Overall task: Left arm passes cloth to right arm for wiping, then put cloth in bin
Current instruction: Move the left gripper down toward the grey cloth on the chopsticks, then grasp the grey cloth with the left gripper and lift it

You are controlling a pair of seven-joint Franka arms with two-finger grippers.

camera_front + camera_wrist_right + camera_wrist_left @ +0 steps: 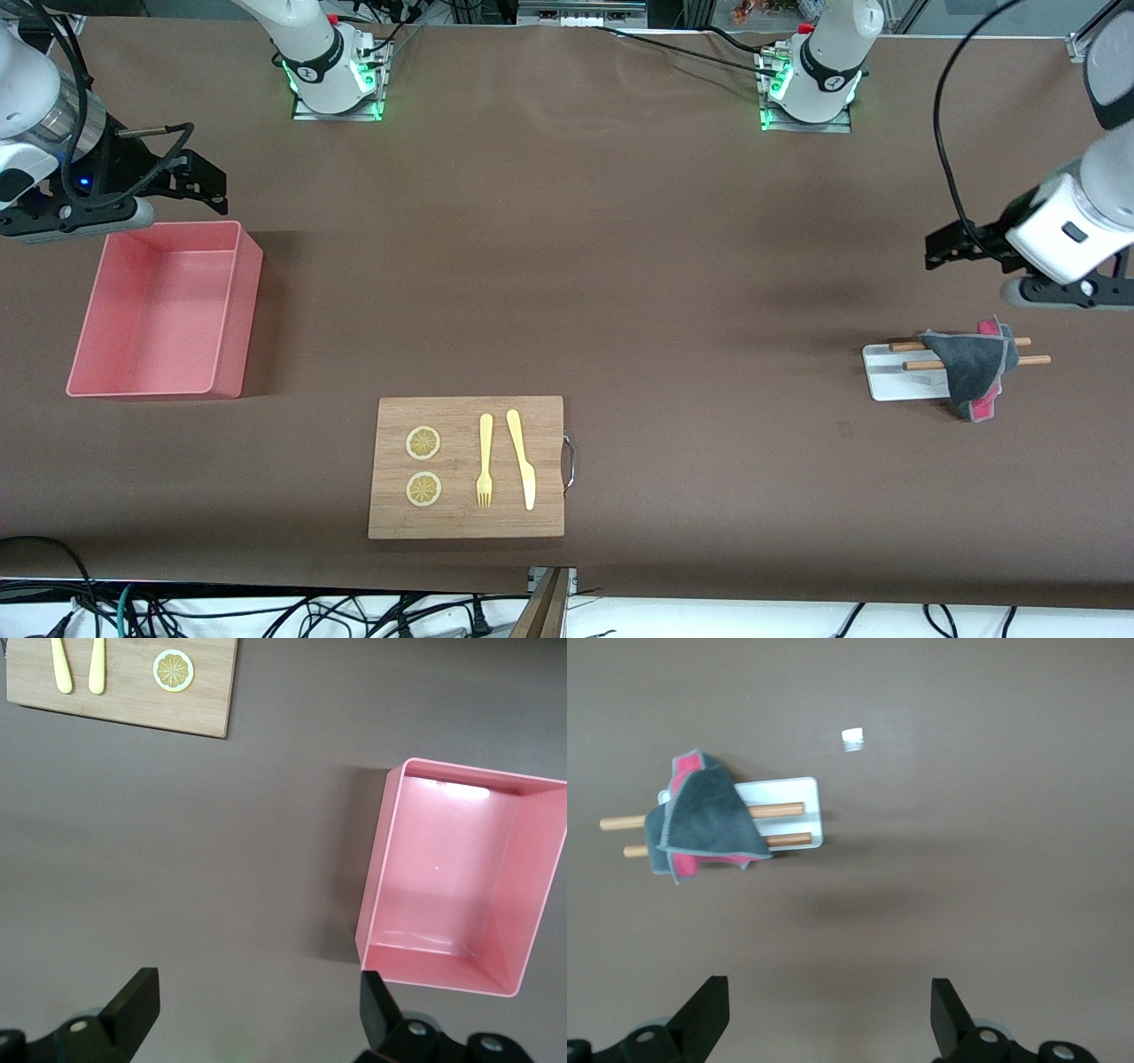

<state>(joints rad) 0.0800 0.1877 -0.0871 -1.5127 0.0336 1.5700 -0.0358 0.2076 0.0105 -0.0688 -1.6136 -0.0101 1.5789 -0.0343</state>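
Only left wrist view shows white scrap (852,739) near cloth (700,819).

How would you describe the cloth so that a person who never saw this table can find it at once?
Look toward the left arm's end of the brown table, where a small white tray carries two wooden sticks. The cloth hangs draped over those sticks. It is the only soft thing there, dark grey with bright pink showing at its edges.
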